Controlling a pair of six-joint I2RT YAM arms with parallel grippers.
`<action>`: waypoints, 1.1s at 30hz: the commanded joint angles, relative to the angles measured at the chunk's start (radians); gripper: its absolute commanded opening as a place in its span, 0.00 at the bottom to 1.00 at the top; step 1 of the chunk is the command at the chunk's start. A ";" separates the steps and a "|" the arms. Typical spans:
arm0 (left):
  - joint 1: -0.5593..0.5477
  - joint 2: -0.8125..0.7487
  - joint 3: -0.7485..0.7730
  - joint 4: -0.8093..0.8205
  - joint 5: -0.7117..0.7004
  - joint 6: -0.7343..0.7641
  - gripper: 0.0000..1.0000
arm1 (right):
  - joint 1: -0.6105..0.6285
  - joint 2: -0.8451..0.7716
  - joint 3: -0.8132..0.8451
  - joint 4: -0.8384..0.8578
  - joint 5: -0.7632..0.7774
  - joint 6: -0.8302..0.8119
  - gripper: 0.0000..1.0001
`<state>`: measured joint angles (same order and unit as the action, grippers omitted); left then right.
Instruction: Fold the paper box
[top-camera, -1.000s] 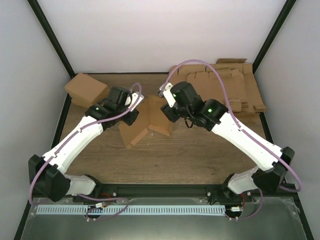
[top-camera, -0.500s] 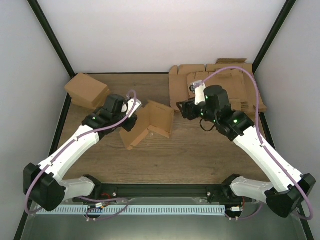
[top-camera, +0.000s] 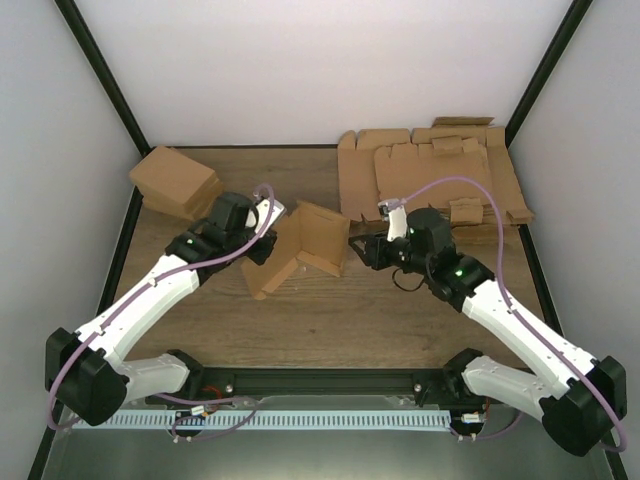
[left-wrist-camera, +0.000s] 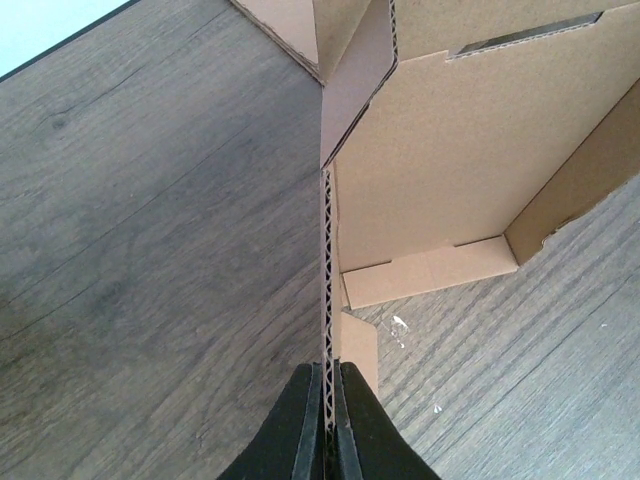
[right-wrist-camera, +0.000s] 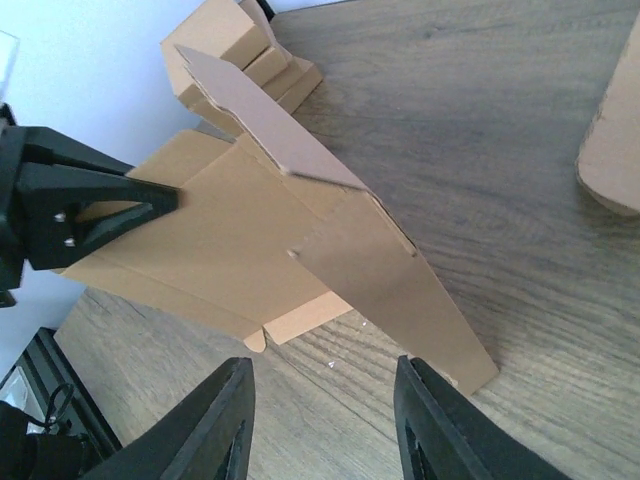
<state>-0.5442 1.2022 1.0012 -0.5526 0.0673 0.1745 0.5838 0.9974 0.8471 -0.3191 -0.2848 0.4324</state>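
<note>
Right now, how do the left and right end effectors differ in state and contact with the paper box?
The left end effector is shut, pinching a wall edge of the paper box; the right end effector is open, holding nothing. The left touches the box; the right hangs apart from it. Both have black fingers.

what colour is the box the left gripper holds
Plain brown, no print; the paper box shows best in the left wrist view.
</note>
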 joint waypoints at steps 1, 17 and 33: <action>-0.018 0.020 -0.036 -0.061 0.010 -0.007 0.05 | -0.009 -0.008 -0.045 0.142 0.018 0.038 0.40; -0.026 0.025 -0.027 -0.072 0.006 0.005 0.04 | -0.013 0.105 -0.019 0.229 0.101 0.032 0.37; -0.033 0.025 -0.030 -0.073 0.017 0.012 0.04 | -0.016 0.176 0.018 0.229 0.082 0.030 0.38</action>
<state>-0.5617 1.2030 1.0004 -0.5499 0.0452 0.1802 0.5724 1.1942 0.8207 -0.1131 -0.1974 0.4641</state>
